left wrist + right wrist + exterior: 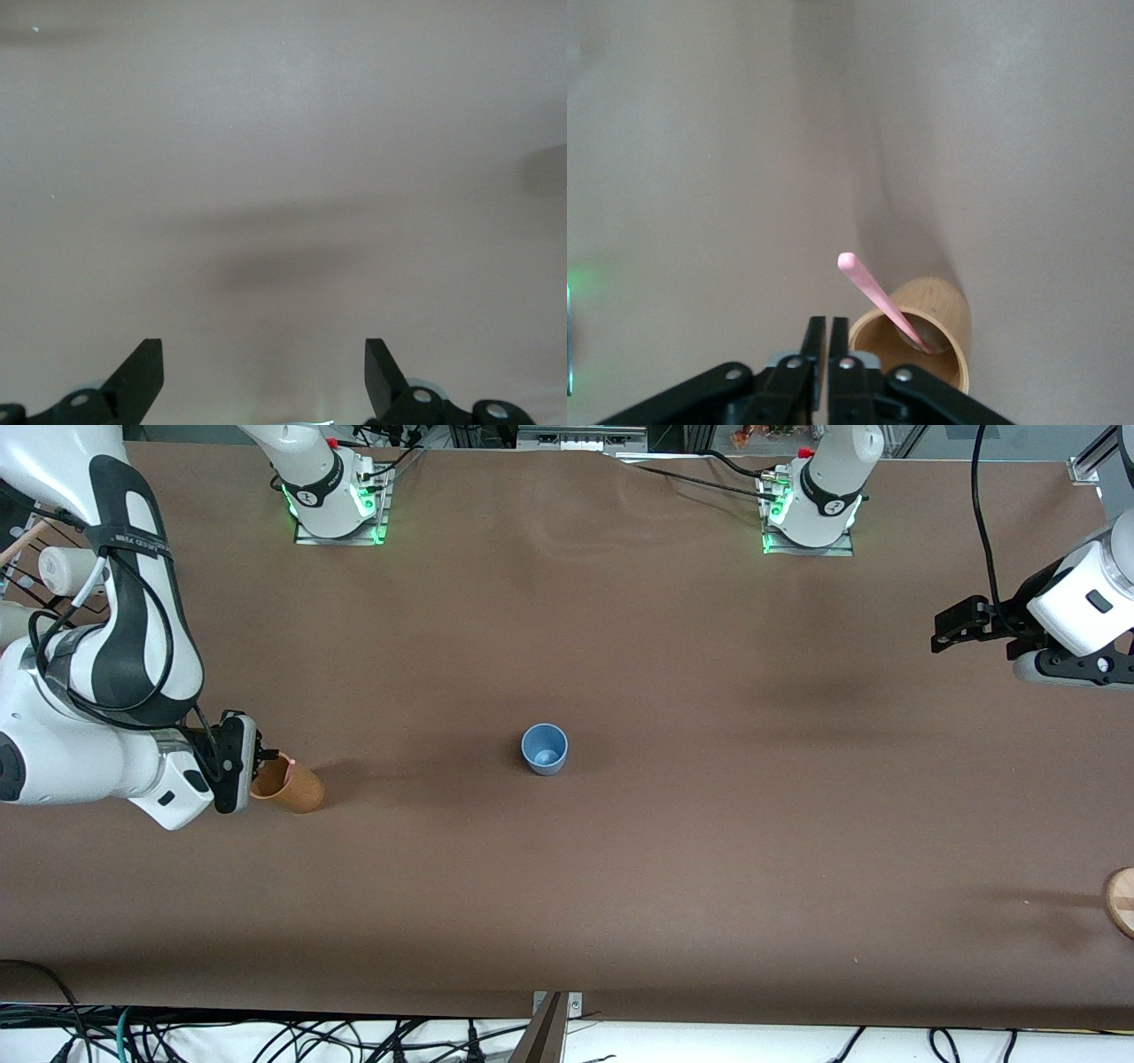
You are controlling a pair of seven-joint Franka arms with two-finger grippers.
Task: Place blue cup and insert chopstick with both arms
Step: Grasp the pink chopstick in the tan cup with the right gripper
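Observation:
The blue cup [544, 748] stands upright and empty near the middle of the table. The pale pink chopstick [877, 297] leans inside a tan wooden-looking cup [939, 312], its tip sticking out above the rim [290, 762]. The tan cup [294, 786] stands toward the right arm's end of the table. My right gripper [262, 756] is high, well above the tan cup's rim; its fingers [816, 341] are shut with nothing between them. My left gripper [944, 631] is open and empty over bare table at the left arm's end; its view [264, 354] shows only table.
A round wooden object [1122, 900] lies at the table's edge at the left arm's end, nearer the front camera. The two green-lit bases [332, 505] [811, 514] stand along the table edge farthest from that camera. A metal bracket [551, 1020] sits at the nearest edge.

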